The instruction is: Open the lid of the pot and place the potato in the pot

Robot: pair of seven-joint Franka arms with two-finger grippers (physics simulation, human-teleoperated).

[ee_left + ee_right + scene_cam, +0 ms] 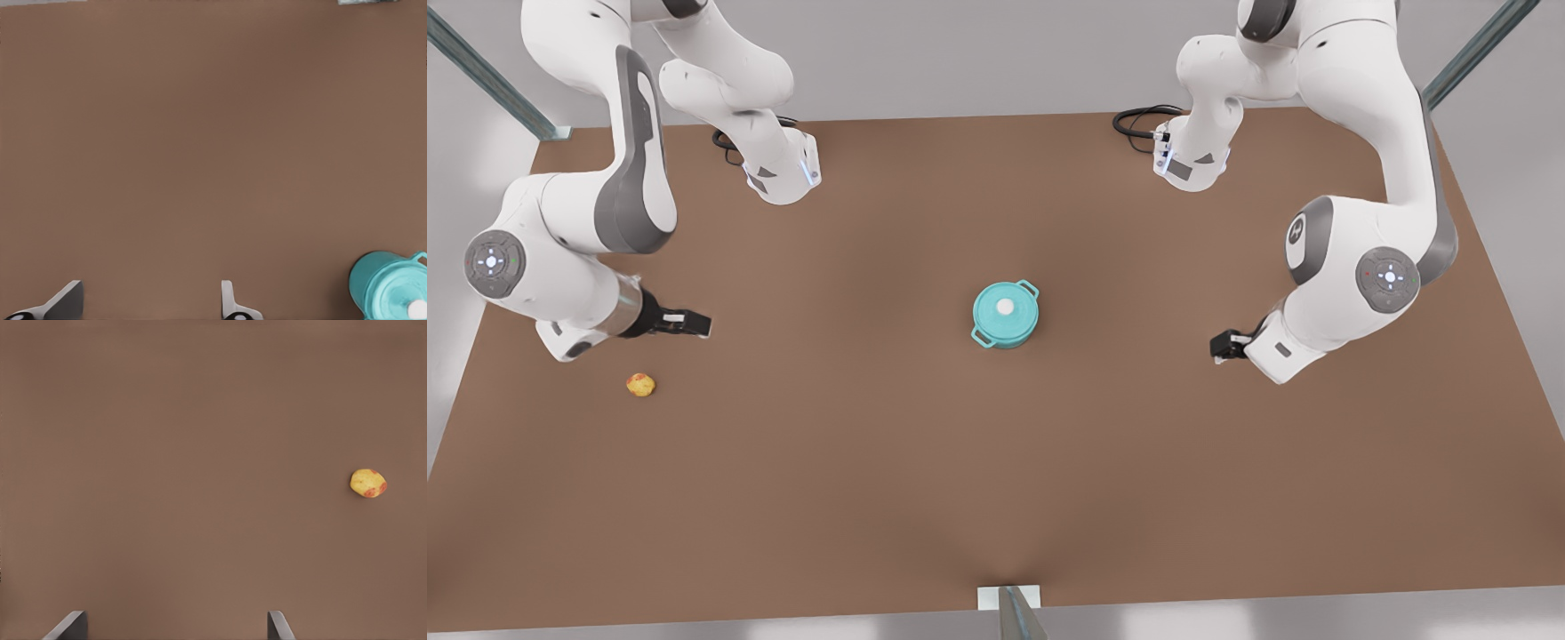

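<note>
Front view shows me nothing started: the pot lid (1006, 307) sits on the pot (1006, 331), well clear of my spread left gripper (1221, 347). The potato (640, 384) lies just beside my spread right gripper (690, 322). Next I'd bring the left down over the knob.

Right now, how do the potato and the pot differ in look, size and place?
The potato is a lumpy yellow ball with orange-red blotches; the pot is round and teal with two loop handles. The potato is much smaller than the pot. The potato lies near the front view's left edge, the pot at mid-table, with its lid on. Both rest untouched on the brown table.
</note>
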